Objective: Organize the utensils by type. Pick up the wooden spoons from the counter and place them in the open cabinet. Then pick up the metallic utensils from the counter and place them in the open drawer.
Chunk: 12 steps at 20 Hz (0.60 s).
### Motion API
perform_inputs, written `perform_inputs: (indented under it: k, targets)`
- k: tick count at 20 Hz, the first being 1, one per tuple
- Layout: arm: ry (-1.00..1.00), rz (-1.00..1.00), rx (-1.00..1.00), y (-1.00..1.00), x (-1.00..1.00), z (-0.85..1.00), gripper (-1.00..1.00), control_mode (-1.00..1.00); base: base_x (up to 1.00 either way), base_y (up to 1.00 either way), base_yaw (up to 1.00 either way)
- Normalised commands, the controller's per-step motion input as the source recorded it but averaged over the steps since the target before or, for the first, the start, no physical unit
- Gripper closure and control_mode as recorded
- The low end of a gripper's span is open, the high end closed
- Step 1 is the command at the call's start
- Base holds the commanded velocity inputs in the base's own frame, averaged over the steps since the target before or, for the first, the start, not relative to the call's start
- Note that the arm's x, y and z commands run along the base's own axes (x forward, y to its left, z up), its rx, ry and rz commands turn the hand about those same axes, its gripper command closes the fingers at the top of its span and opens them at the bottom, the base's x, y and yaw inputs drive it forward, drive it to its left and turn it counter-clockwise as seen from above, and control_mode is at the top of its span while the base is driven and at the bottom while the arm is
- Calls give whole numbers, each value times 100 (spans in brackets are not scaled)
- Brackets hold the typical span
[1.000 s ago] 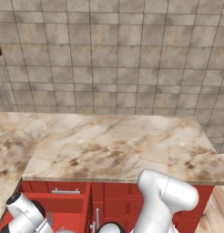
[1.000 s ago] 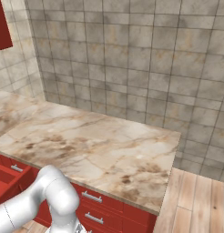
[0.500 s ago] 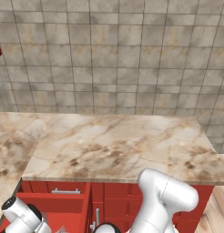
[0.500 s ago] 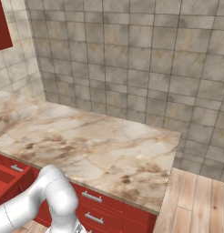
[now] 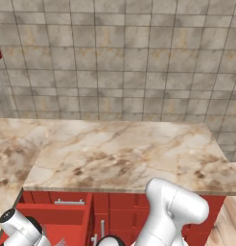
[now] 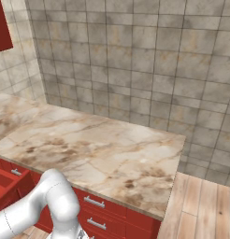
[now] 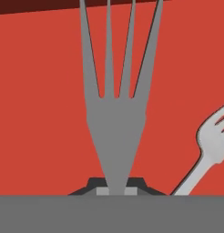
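- In the left base view, the open drawer (image 5: 53,218) sits at the lower left below the surface (image 5: 124,158); the frame's bottom edge cuts off its lower part, and the white arm covers a corner of it.
- In the right base view, only a corner of that drawer (image 6: 4,182) shows at the left edge, and a red scrap of the wall cabinet (image 6: 2,25) is cut off at the top left.
- In the hand view, the pincer (image 7: 115,190) is pressed together on the handle of a grey fork (image 7: 114,123); only the dark fingertips (image 7: 93,184) peek above the bottom band, so the handle itself is hidden.
- The held fork points its tines up, over the drawer's red floor (image 7: 41,113); the tine ends run past the top edge.
- At the right, a second fork (image 7: 209,150) lies on the red floor, tilted, its tines cut off by the right edge.
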Motion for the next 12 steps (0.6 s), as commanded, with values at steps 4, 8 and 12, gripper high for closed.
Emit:
perform_inputs:
  k: [4,8,12]
  targets:
    - [0,0,4,5,0,-23,100,-100,0,0,0]
    - [0,0,2,0,-5,-22,-100,-100,0,0,0]
    - [0,0,2,-1,-13,-10,-100,-100,0,0,0]
